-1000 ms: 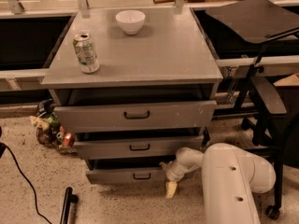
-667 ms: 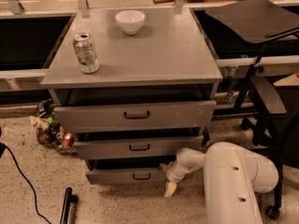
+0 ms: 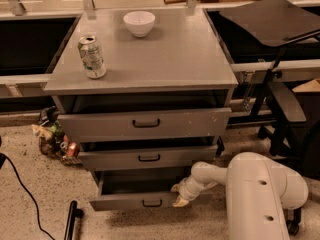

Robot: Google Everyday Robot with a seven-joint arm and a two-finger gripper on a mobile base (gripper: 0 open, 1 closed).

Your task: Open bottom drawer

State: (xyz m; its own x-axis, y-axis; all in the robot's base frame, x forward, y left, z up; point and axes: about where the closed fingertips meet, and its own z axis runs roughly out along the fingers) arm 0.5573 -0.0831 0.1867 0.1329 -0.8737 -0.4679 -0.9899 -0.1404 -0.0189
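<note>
The bottom drawer [image 3: 125,200] is the lowest and narrowest grey front of three, with a small black loop handle [image 3: 151,203]. It stands pulled out a little, and a dark gap shows above its front panel. My gripper [image 3: 180,195] is at the right part of that drawer front, to the right of the handle, at the end of my white arm [image 3: 260,194], which reaches in from the lower right. The middle drawer [image 3: 149,157] and top drawer [image 3: 145,124] sit above it.
A soda can [image 3: 92,57] and a white bowl [image 3: 139,23] stand on the cabinet top [image 3: 170,59]. A pile of trash [image 3: 55,139] lies on the floor at the left. A black cable [image 3: 25,194] and a black post [image 3: 71,220] are at lower left. A black office chair is at right.
The bottom drawer has slid out toward me and the gap above its front has widened. My gripper has stayed at the drawer's right part.
</note>
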